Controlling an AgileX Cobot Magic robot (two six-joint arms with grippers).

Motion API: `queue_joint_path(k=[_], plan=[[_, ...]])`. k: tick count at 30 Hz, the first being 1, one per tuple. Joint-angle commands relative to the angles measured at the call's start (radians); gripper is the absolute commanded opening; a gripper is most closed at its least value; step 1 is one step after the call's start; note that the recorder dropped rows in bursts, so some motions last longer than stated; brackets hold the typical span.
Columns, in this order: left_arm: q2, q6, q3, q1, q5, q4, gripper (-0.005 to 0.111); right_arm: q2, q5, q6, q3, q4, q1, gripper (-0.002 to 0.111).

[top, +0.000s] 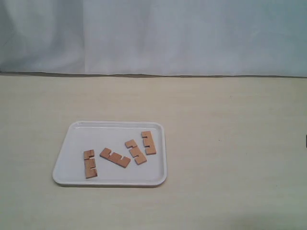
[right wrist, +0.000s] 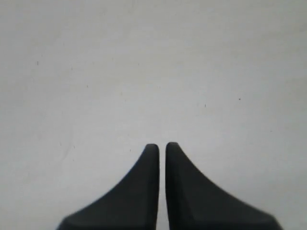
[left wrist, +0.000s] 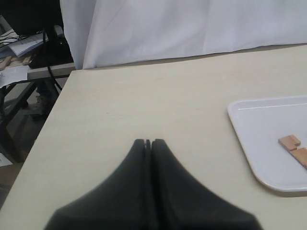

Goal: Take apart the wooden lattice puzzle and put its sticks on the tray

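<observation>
The white tray [top: 110,136] lies left of the table's middle. Four notched wooden sticks rest apart on it: one at the left [top: 89,164], one in the middle [top: 115,157], and two at the right [top: 135,151] [top: 148,142]. No assembled lattice puzzle shows. Neither gripper appears in the exterior view. My left gripper [left wrist: 148,142] is shut on nothing over bare table, beside the tray [left wrist: 259,124], where the end of one stick shows. My right gripper [right wrist: 162,146] is shut with a thin slit between its fingers, empty, over a plain pale surface.
A white curtain [top: 153,33] hangs behind the table's far edge. In the left wrist view the table's side edge [left wrist: 48,120] drops off toward a cluttered desk and cables [left wrist: 29,52].
</observation>
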Motion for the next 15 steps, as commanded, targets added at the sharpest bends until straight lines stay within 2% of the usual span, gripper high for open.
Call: queue_joint_path(k=[1, 6, 10, 15], plan=[[-0.002, -0.006, 0.003, 0.000, -0.008, -0.002, 0.000, -0.131, -0.137, 0.022, 0.079, 0.049, -0.023, 0.005], [-0.002, -0.006, 0.003, 0.000, -0.008, -0.002, 0.000, -0.308, -0.203, -0.016, 0.140, 0.051, -0.011, 0.005], [-0.002, -0.006, 0.003, 0.000, -0.008, -0.002, 0.000, -0.507, -0.275, -0.036, 0.244, 0.048, 0.091, 0.005], [-0.002, -0.006, 0.003, 0.000, -0.008, -0.002, 0.000, -0.654, -0.247, -0.051, 0.277, 0.041, 0.203, 0.005]])
